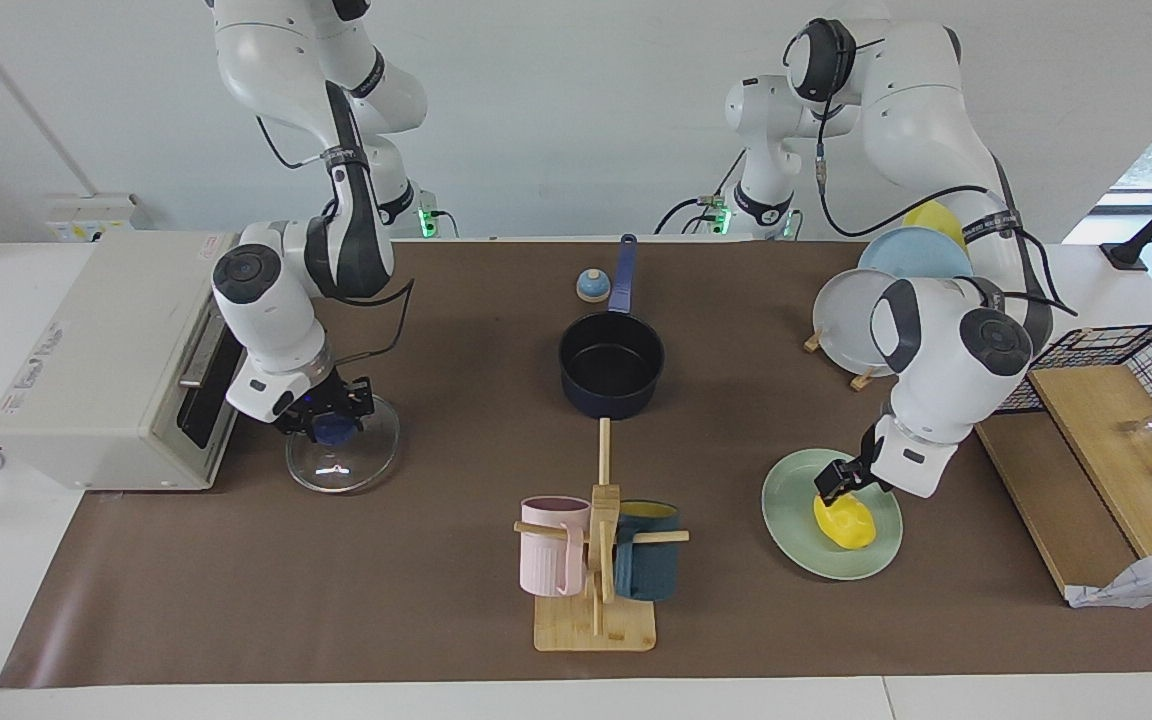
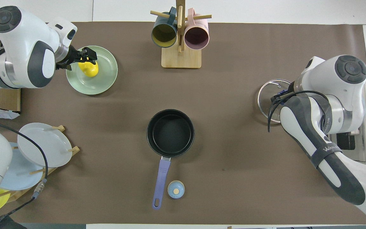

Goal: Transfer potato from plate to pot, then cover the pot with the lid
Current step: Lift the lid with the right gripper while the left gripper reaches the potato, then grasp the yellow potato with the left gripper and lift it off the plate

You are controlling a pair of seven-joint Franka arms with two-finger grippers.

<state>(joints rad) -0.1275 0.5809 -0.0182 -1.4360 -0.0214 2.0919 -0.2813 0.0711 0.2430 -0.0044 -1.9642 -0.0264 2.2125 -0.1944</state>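
The yellow potato lies on the mint-green plate toward the left arm's end of the table. My left gripper hangs open low over the potato, holding nothing. The dark navy pot stands mid-table with nothing in it, its blue handle pointing toward the robots. The glass lid is at the right arm's end, beside the toaster oven. My right gripper is shut on the lid's blue knob.
A toaster oven stands next to the lid. A wooden mug stand with a pink and a dark blue mug stands farther from the robots than the pot. A small bell sits by the pot handle. A plate rack and a wire basket stand near the left arm.
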